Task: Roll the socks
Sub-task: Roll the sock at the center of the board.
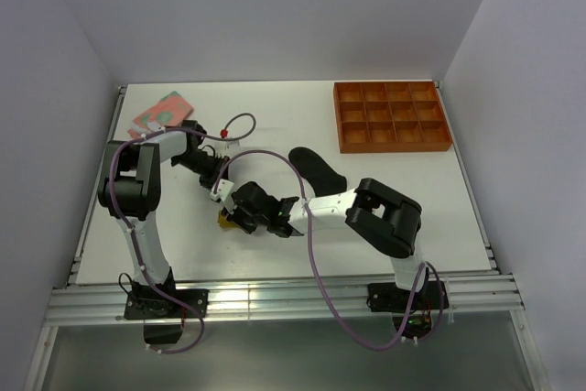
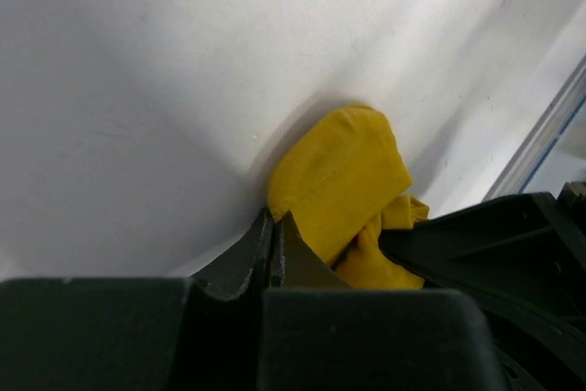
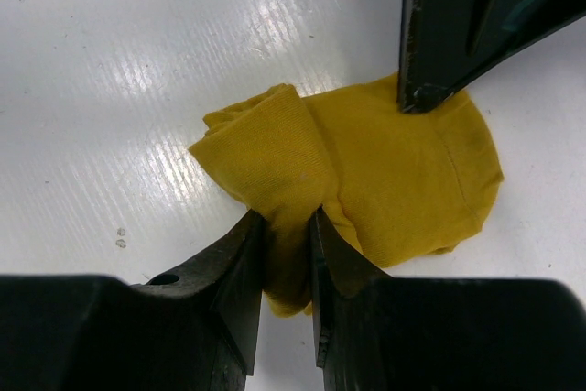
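Mustard-yellow fabric sock [image 3: 403, 180] bunched on white table [image 1: 458, 208], centre-left of top view.
My right claw [image 3: 288, 226] clamps its folded end; my left claw [image 2: 275, 231] is closed, tips together at its edge.

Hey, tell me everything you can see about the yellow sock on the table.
The yellow sock is mustard-coloured, a soft fine knit. It lies half bunched on the white table, toward its near side between the two arms. One end is folded into a thick roll, pinched between the right arm's jaws; the rest lies flat with a rounded outline. The left arm's jaws, shut, rest their tip on that flat part's far edge; whether they grip fabric is unclear. No tag shows.
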Motion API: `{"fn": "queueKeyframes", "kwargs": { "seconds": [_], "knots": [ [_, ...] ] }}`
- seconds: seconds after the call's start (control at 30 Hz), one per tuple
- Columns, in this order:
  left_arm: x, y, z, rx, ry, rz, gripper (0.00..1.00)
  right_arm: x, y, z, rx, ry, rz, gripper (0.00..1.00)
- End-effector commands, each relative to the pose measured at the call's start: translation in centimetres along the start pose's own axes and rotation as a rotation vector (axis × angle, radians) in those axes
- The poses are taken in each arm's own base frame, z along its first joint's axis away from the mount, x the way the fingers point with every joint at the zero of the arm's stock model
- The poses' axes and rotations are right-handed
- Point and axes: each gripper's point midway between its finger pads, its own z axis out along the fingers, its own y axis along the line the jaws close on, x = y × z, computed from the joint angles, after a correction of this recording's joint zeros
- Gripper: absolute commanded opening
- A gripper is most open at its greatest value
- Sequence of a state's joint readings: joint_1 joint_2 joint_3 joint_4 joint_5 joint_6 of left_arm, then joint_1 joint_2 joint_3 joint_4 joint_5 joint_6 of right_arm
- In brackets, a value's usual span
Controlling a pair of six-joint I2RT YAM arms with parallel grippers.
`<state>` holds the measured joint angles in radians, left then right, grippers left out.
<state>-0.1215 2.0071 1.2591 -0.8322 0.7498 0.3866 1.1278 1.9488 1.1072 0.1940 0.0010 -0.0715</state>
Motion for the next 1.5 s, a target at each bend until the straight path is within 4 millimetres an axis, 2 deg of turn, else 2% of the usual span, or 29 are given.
{"fn": "queueKeyframes", "kwargs": {
  "seconds": [0.0,0.33,0.53,0.7,0.73,0.93,1.13,1.3,1.4,1.47],
  "knots": [
    [-3.0,1.2,-0.7,-0.076,-0.076,0.056,0.00,6.5,-0.1,-0.9,0.016,0.210,0.014,0.15],
    [-4.9,2.2,-2.0,-0.143,-0.134,0.057,0.00,6.7,-0.3,-1.1,0.027,0.215,0.016,0.15],
    [-4.7,2.2,-1.7,-0.122,-0.112,0.060,0.00,6.6,-0.2,-1.2,0.007,0.226,0.028,0.13],
    [-4.3,2.1,-1.6,-0.113,-0.107,0.076,0.00,5.7,-0.6,-1.2,0.011,0.211,0.030,0.13],
    [-4.4,2.2,-1.6,-0.118,-0.110,0.078,0.00,6.1,-0.6,-1.4,0.015,0.232,0.027,0.13],
    [-5.7,3.2,-2.0,-0.155,-0.141,0.072,0.00,5.4,-1.6,-1.8,0.022,0.233,0.021,0.12],
    [-7.0,3.1,-2.5,-0.164,-0.178,0.063,0.00,4.9,-1.6,-2.6,0.021,0.235,0.016,0.12],
    [-6.9,3.2,-2.4,-0.170,-0.185,0.057,0.00,4.9,-2.2,-2.9,0.053,0.233,0.009,0.12],
    [-6.8,3.3,-2.4,-0.178,-0.186,0.055,0.00,5.5,-1.8,-2.9,0.032,0.254,0.010,0.12],
    [-6.7,3.2,-2.4,-0.169,-0.186,0.065,0.00,5.9,-0.8,-2.9,-0.023,0.257,0.020,0.12]
  ]
}}
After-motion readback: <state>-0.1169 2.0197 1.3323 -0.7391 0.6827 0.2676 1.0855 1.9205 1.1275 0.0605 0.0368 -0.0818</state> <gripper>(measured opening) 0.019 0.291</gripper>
